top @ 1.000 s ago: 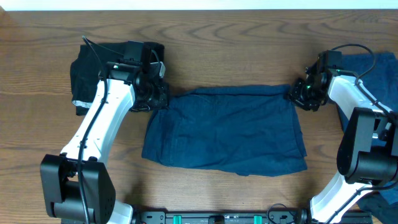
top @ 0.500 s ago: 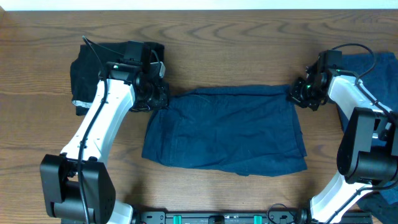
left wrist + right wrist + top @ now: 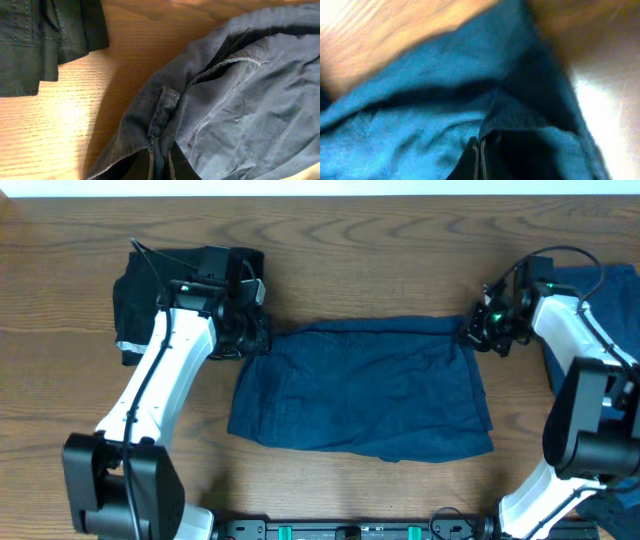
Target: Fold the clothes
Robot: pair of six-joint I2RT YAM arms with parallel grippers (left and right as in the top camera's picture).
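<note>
The navy shorts (image 3: 360, 390) were spread flat in the middle of the counter (image 3: 330, 240). Their far left corner was clamped in the left fingers (image 3: 142, 167), their far right corner in the right fingers (image 3: 469, 162). A black garment (image 3: 135, 295) was laid far left, a blue garment (image 3: 600, 285) at the right edge.

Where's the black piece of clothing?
In the overhead view, the black garment lies at the table's far-left side, beside the left arm, left of the blue shorts.

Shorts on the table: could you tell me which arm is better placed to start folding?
Neither alone, probably: the left gripper is shut on the shorts at their far left corner, the right gripper at their far right.
</note>
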